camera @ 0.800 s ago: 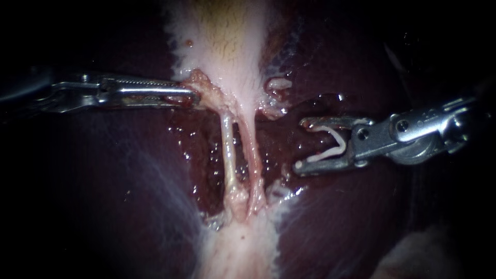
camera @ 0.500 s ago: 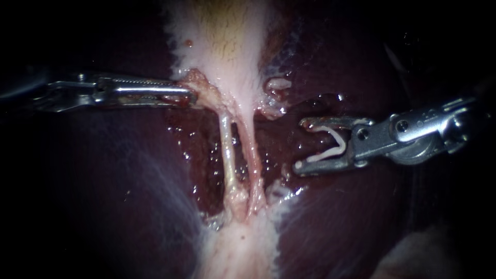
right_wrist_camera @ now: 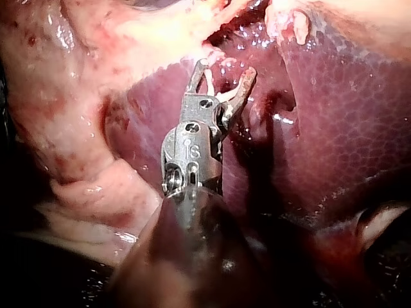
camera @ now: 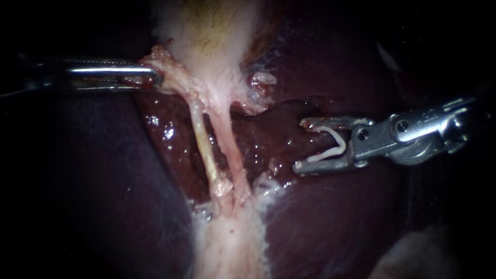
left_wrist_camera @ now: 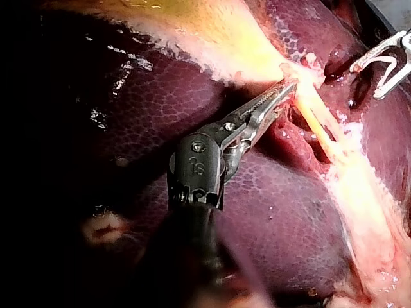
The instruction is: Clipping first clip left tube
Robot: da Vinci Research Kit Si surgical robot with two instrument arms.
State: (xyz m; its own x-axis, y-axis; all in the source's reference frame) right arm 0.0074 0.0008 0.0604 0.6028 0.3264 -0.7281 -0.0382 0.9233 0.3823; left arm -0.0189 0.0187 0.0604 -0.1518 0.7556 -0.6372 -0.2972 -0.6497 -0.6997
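In the middle of the endoscope view, the left tube [camera: 204, 147] runs pale and yellowish from the gallbladder [camera: 212, 41] at the far side down to the pale tissue [camera: 227, 243] at the near side. It carries no clip yet. Just to its right lies the right tube [camera: 228, 152], which is pinker. A narrow dark gap separates the two in their far half, and they meet at the near end.

The left instrument [camera: 152, 78] has its end effector clamped on the edge of the gallbladder and holds it toward the left, so both tubes look stretched. The right instrument [camera: 301, 145] stands well to the right of the tubes. Its end effector is apart, with a white clip [camera: 333, 144] sitting open inside it, and it touches nothing.

To do the step well, the clip should probably close around the left tube alone. Because the right tube lies between, one arm of the clip likely has to enter the gap where it is widest. The approach should be slow and square to the tube, and the tip should show beyond the tube before closing.

Between the right instrument and the tubes the wet liver [camera: 336, 217] is free of obstacles. Left of the left tube there is also open liver surface. The left instrument is farther away than the likely clipping place, so a collision seems unlikely.
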